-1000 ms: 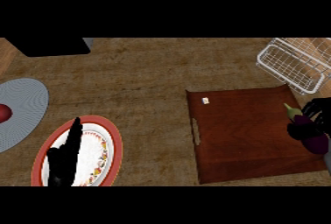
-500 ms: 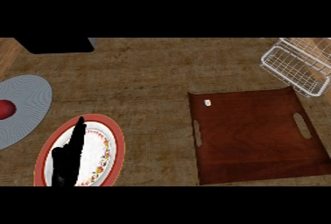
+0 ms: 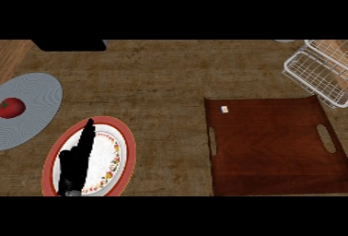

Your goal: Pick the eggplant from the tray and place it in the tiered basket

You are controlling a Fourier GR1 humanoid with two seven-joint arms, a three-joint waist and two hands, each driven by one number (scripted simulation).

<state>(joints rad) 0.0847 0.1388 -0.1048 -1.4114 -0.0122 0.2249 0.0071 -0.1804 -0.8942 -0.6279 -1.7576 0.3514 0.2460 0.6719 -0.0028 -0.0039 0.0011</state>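
In the head view the black left hand, fingers straight and together, rests over the red-rimmed round plate, the brown wooden tray well to its right, the white wire tiered basket beyond that; neither eggplant nor right hand shows, so direction and axis cannot be told

Red tomato on grey round mat, red-rimmed patterned plate beside it, black object far left.
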